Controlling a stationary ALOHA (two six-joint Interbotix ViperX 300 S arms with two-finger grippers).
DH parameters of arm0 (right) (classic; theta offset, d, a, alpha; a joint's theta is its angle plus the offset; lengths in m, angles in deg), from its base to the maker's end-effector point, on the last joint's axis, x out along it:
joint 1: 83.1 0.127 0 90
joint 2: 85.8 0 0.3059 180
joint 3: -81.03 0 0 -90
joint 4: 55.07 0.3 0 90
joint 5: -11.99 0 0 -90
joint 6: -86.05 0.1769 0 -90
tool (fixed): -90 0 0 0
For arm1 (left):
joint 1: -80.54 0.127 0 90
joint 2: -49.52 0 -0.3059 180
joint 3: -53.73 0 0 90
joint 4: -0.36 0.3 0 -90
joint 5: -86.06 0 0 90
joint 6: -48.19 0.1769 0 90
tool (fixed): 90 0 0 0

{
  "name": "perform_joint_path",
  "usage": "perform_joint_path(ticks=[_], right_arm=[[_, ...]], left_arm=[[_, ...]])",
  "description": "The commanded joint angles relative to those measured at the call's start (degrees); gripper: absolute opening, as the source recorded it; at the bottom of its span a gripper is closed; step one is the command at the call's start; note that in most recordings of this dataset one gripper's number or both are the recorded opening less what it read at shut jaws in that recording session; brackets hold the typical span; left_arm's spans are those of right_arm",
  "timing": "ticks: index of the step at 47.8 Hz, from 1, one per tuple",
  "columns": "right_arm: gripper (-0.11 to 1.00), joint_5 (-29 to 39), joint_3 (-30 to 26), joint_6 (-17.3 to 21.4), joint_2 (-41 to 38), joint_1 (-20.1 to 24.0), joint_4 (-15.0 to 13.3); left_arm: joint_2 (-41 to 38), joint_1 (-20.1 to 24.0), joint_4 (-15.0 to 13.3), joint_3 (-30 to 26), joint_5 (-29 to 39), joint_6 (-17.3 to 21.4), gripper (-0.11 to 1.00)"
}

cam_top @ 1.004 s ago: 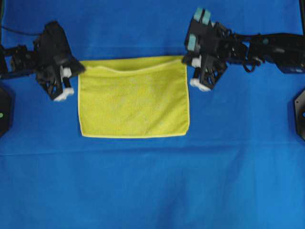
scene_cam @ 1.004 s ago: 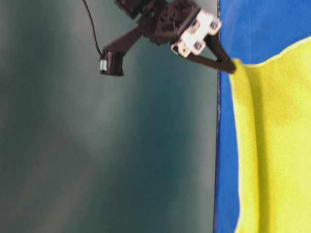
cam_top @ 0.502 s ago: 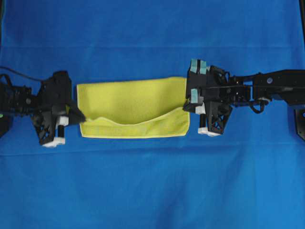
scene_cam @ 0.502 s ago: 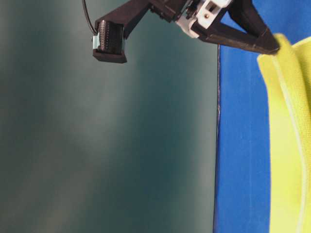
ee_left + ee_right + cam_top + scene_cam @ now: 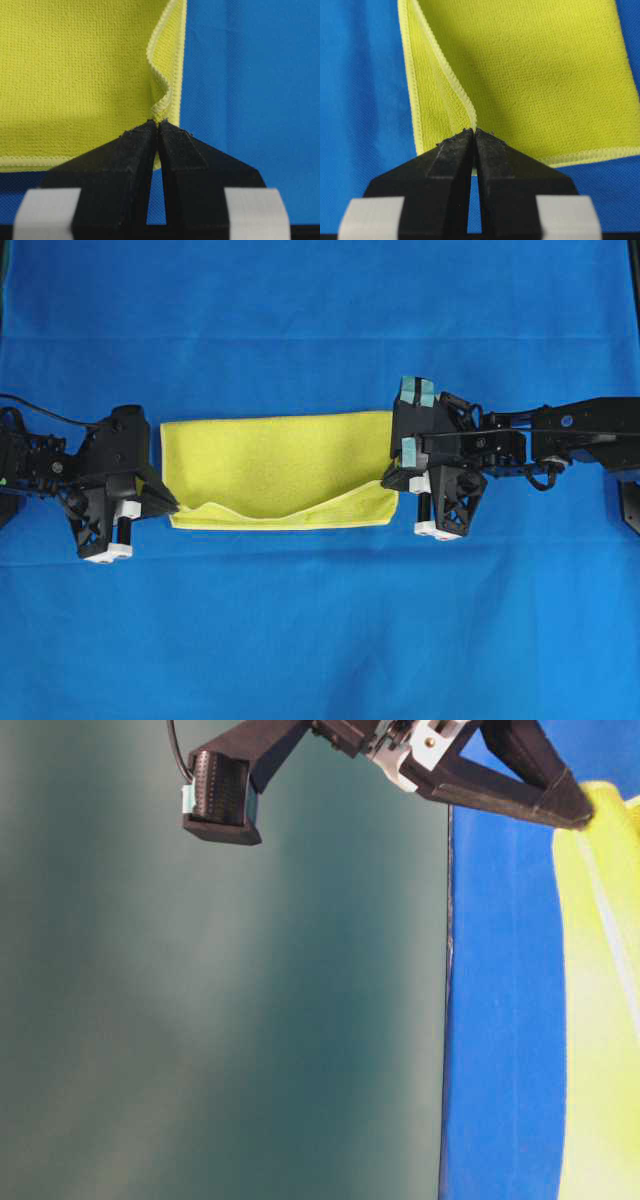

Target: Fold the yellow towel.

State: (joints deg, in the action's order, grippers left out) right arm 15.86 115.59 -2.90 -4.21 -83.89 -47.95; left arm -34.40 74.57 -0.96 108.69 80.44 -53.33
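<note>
On the blue cloth point(image 5: 320, 640) lies the folded yellow towel point(image 5: 270, 460).

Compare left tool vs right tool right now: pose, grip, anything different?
The left tool pinches the yellow towel at its left end, low, almost at the bottom hem; the right tool pinches the right end a little higher. The left arm comes in from the left side, the right arm from the right, mirrored. The right tool's body carries teal pads on top; none shows on the left. Shared: both black, shut on a hem corner of the carried-over layer.
</note>
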Motion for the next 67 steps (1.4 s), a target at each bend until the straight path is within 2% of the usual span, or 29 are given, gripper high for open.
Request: perform_joint_path(ticks=[1, 4, 8, 10, 11, 13, 17, 20, 24, 30, 39, 45, 54, 67], right_arm=[[0.02, -0.7, -0.62, -0.09, 0.53, 0.18, 0.35], [0.02, -0.79, -0.62, -0.09, 0.53, 0.18, 0.7], [0.04, -0.62, -0.62, -0.18, 0.53, 0.18, 0.88], [0.11, -0.53, -0.62, -0.09, 0.62, 0.35, 0.88], [0.19, -0.26, -0.53, -0.09, 0.62, 0.44, 0.97], [0.33, 0.09, -0.44, -0.18, 0.88, 0.62, 0.88], [0.56, 0.53, -0.26, -0.18, 1.67, 0.7, 0.88], [0.66, 0.53, -0.26, -0.26, 2.64, 0.7, 0.79], [0.63, 0.26, -0.26, -0.62, 4.13, 0.53, 0.53], [0.63, -1.23, -0.18, -0.62, 5.19, -2.81, -0.35], [0.63, -4.04, -0.62, -0.88, 3.16, -9.05, -1.05], [0.62, -4.92, -1.14, -0.88, 0.35, -11.6, -2.02], [0.62, -5.62, -2.37, -0.88, -4.57, -13.27, -2.37], [0.62, -8.0, -2.72, -0.62, -10.2, -14.06, -2.11]], left_arm=[[0.18, 0.53, -0.09, -0.88, -0.44, 0.09, 0.07], [0.18, 0.53, 0.0, -0.97, -0.53, 0.09, 0.21], [0.26, 0.53, 0.0, -0.97, -0.53, 0.09, 0.46], [0.44, 0.53, 0.0, -1.05, -0.44, 0.09, 0.58], [0.62, 0.53, 0.0, -1.05, -0.26, 0.09, 0.65], [1.32, 0.53, -0.09, -1.23, 0.09, 0.09, 0.71], [3.08, 0.53, 0.0, -1.23, 0.88, 0.26, 0.69], [4.83, 0.62, 0.0, -1.32, 1.85, 0.62, 0.67], [7.47, 1.32, -0.09, -1.14, 2.81, 0.7, 0.66], [9.58, 5.01, 0.0, -0.09, 2.72, 0.88, 0.65], [8.09, 11.6, 0.0, 0.35, 2.72, 1.32, 0.65], [5.8, 14.33, 0.09, 0.62, 2.29, 3.25, 0.65], [1.14, 17.67, 0.0, 0.97, -0.88, 6.24, 0.65], [-5.19, 21.36, 0.0, 1.85, -4.22, 7.29, 0.65]])
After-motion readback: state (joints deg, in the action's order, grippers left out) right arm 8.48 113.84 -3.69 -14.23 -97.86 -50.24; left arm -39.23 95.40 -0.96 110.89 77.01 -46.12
